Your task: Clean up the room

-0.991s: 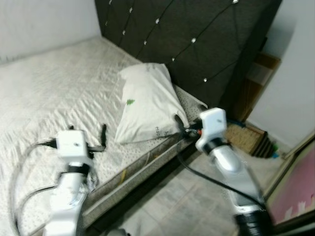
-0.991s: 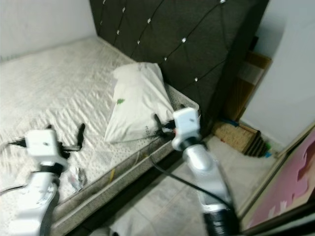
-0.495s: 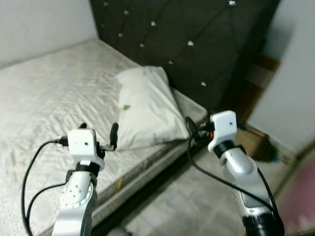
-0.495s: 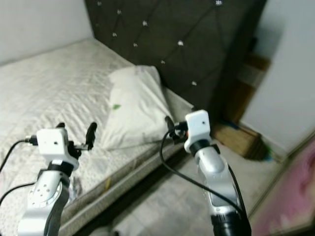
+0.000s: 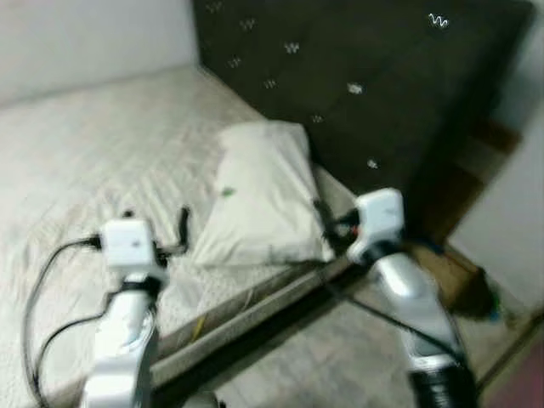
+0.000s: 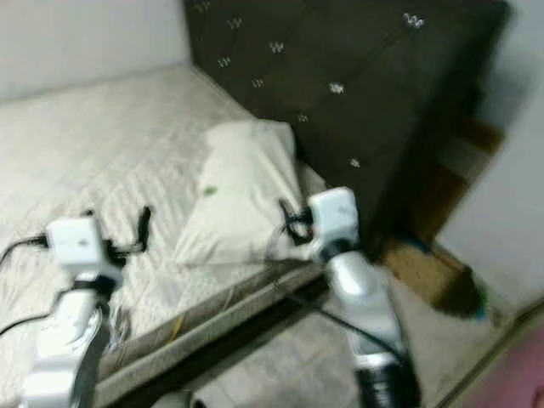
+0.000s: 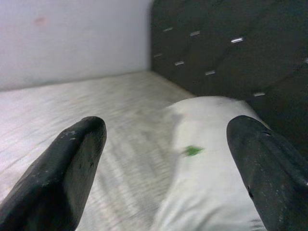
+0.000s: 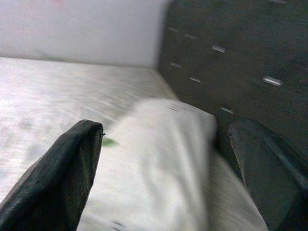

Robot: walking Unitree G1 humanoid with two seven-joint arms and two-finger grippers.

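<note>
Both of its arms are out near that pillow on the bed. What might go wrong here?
The pillow lies near the mattress edge, so a clumsy pull by the open right tool might drag it to the floor. The picture is blurred, so aim may be off. A loose black cable hangs by the left tool and might snag.

A white pillow (image 6: 246, 191) lies on the mattress (image 6: 102, 144) against the dark tufted headboard (image 6: 340, 76). The right gripper (image 6: 287, 223) hovers at the pillow's near corner; the left gripper (image 6: 143, 228) hangs over the mattress.
</note>
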